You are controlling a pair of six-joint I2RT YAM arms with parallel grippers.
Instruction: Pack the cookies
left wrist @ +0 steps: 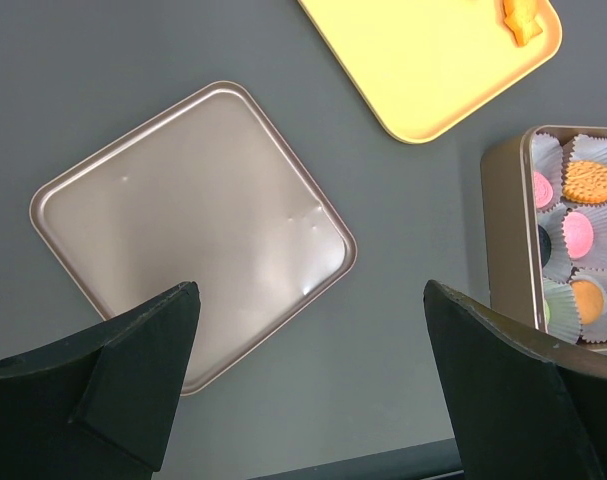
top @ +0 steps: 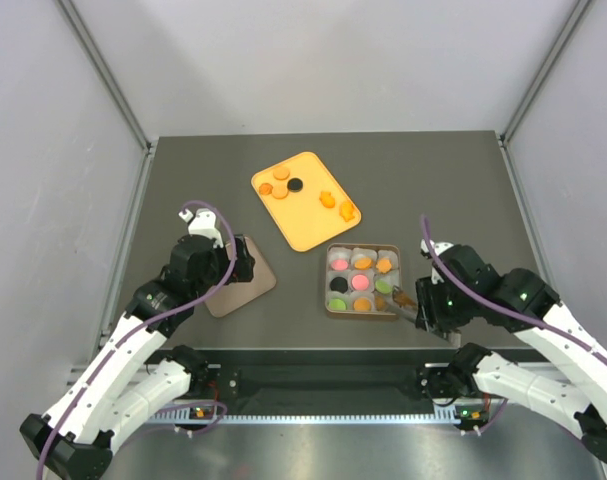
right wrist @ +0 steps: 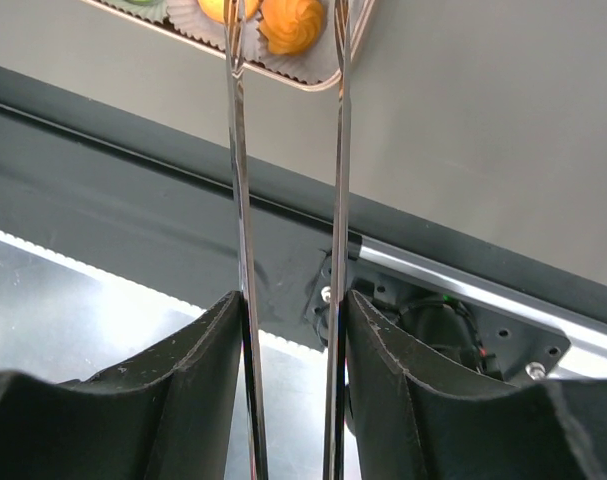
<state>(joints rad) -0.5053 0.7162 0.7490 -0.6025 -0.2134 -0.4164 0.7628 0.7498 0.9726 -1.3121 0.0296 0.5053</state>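
**Tin nearly filled; a handful of cookies left on the tray**

The dark table [top: 183, 200] is shared by three flat pieces. A yellow tray [top: 303, 218] is set at the far centre. A tan square lid [left wrist: 183, 230] is laid upside down to the left. The square tin [left wrist: 505, 240] is placed near the front edge, just to the right of the lid.

The left gripper [left wrist: 310, 290] is hung over the lid with its jaws spread wide and nothing between them. The right gripper [right wrist: 293, 300] is pressed onto a pair of long metal tweezers [right wrist: 240, 180]. The two blades are held parallel and slightly apart, and their tips are reached to the tin's near right corner.

The cookies [top: 295, 184] are found in two places. A few orange ones and a black one are left on the tray, and the rest are seated in white paper cups [left wrist: 605, 240] inside the tin. An orange rosette cookie [right wrist: 291, 25] is seen between the blade tips. Whether it is pinched or already resting in its cup cannot be told.

The discs are judged light, stiff and probably brittle. Each is best taken across its rim with gentle pressure, since a hard squeeze could chip or flip it.
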